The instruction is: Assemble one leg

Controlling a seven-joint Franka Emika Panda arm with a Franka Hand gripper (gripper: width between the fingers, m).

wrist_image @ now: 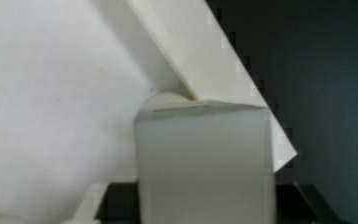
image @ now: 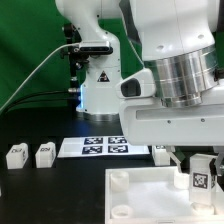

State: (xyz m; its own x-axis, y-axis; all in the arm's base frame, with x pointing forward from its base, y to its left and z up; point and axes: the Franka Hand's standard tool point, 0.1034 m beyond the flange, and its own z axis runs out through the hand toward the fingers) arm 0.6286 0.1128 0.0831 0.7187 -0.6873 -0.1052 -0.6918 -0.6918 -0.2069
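Observation:
My gripper is shut on a leg, a small chunky white block with a black-and-white tag facing the camera. It holds the leg upright over the corner of the large white panel at the exterior view's right. In the wrist view the leg fills the middle between my jaws, with the panel beneath and the panel's edge running diagonally past the leg's end. Whether the leg touches the panel is hidden.
Two more legs lie on the dark table at the exterior view's left. The marker board lies in the middle, with another small white block just beside it. The panel has round sockets at its corners.

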